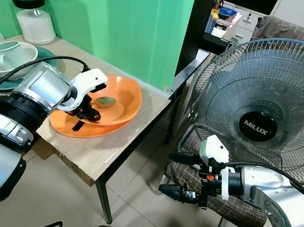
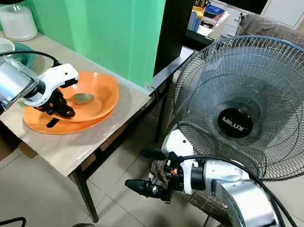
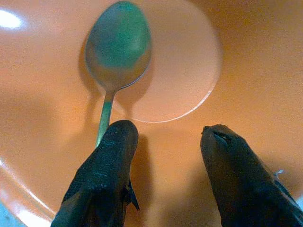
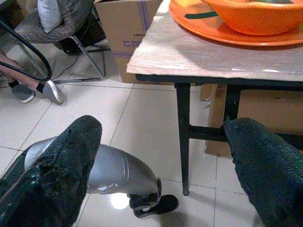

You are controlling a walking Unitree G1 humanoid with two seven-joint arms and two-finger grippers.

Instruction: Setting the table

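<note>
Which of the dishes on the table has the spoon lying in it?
The orange bowl near the table's front edge, where the left gripper reaches in; the spoon lies on its bottom. The white bowl sits farther back.

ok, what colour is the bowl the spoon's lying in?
Orange bowl; spoon inside, clearest in the left wrist view.

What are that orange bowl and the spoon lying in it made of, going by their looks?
The orange bowl looks like glossy plastic or melamine: even colour, soft highlights. The spoon seems to be polished metal, since its bowl mirrors the green wall. The left hand hovers open over it, one finger by the handle.
</note>
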